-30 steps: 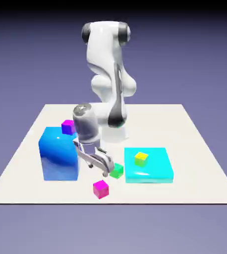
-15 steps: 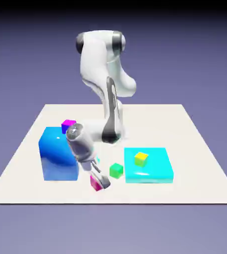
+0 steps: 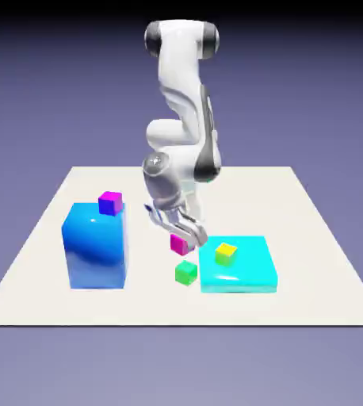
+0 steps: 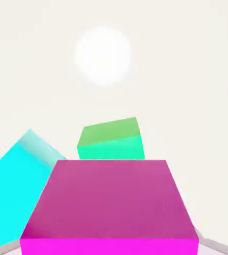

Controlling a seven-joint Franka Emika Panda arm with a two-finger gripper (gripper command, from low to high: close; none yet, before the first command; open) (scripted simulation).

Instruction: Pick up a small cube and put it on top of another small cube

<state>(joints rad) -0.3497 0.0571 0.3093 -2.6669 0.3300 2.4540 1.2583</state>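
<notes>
One second has made the difference: earlier the pink small cube (image 3: 178, 244) lay on the table near its front edge with the open gripper (image 3: 186, 238) above it, and now the cube is off the table, clamped between the closed fingers and carried up and back toward the middle.

Going left to right across the table (image 3: 311, 238) in the exterior view, we first meet the tall blue block (image 3: 96, 246) near the left edge, with a magenta-topped cube (image 3: 110, 203) on its back corner; neither has moved. Next comes the gripper holding the small cube in the air, and just below and slightly in front of it the green cube (image 3: 186, 273), which sits where it sat before, touching or nearly touching the flat cyan block (image 3: 248, 270). On that block's top rests a yellow-green cube (image 3: 226, 253), also unmoved.

From the hand view the small cube (image 4: 111, 204) fills the lower part, hiding the fingertips, with the green cube (image 4: 112, 139) straight beyond it.

We judge the pick done and the carry begun; the green cube looks the likely base, so what remains is lining up squarely over it before lowering and letting go.
</notes>
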